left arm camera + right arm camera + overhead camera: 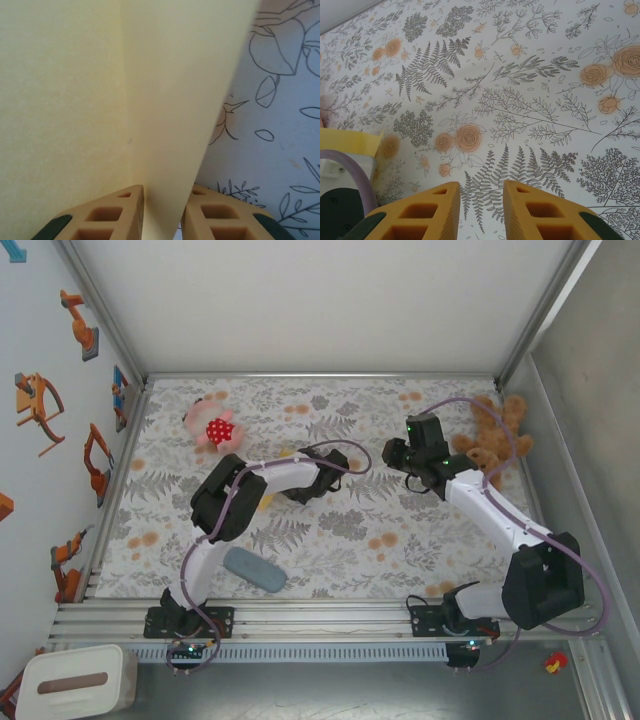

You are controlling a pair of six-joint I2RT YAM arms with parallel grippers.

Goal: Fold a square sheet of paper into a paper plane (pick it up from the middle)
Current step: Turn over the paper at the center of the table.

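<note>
The square sheet of paper (75,100), plain yellow, is creased. In the left wrist view one folded flap (185,100) stands up between my left gripper's (162,192) tan fingers. Those fingers are parted, with a sliver of gap beside the right one. From above, my left gripper (302,486) sits over the sheet at the table's middle, and a yellow edge (264,502) peeks out under the arm. My right gripper (481,192) hovers open over bare cloth, to the right of the sheet (350,142). From above, my right gripper (394,454) is apart from the left one.
A brown teddy bear (490,440) lies at the back right, close behind the right arm. A pink toy with a red spotted patch (213,427) sits at the back left. A grey-blue oblong pad (255,570) lies near the front edge, by the left arm's base.
</note>
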